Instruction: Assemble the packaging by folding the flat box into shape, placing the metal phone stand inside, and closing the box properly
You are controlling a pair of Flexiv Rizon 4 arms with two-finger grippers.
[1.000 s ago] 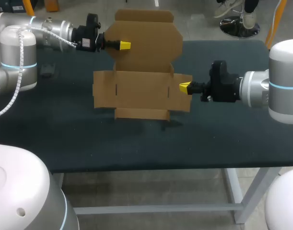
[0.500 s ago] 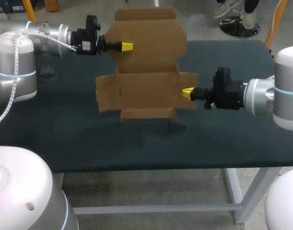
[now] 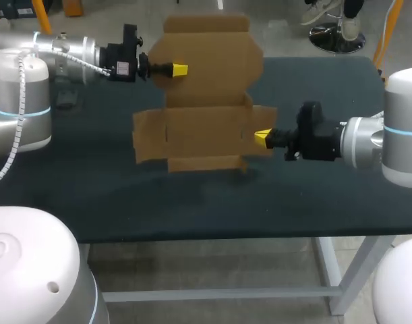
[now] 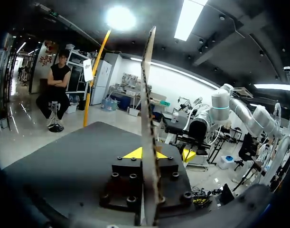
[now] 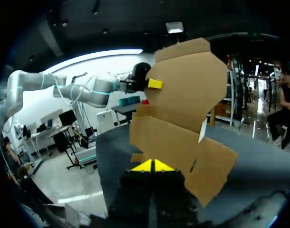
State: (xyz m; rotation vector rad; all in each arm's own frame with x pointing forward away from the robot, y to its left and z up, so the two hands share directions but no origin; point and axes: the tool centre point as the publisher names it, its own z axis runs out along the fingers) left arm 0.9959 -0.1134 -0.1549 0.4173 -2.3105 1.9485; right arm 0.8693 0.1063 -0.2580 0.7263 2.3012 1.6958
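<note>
The flat brown cardboard box [image 3: 206,101] hangs unfolded above the dark table, its lid panel uppermost and side flaps spread. My left gripper [image 3: 180,69] is shut on the lid panel's left edge. In the left wrist view the cardboard [image 4: 148,118] runs edge-on between the yellow tips of that gripper [image 4: 145,153]. My right gripper [image 3: 261,137] is shut, with its tips in front of the right side flap [image 3: 265,128]. From the right wrist, the box [image 5: 182,109] stands face-on just ahead of the right gripper [image 5: 153,166], and the left gripper [image 5: 154,84] is at its far edge. No phone stand is in view.
The dark table [image 3: 91,196] lies under the box, its front edge [image 3: 206,237] nearest the camera. My left arm [image 3: 64,50] comes in along the back left. My right arm [image 3: 367,142] comes in at mid right.
The box and both grippers have shifted slightly to the right. The right gripper has come a little nearer the front edge, staying in front of the right flap.
</note>
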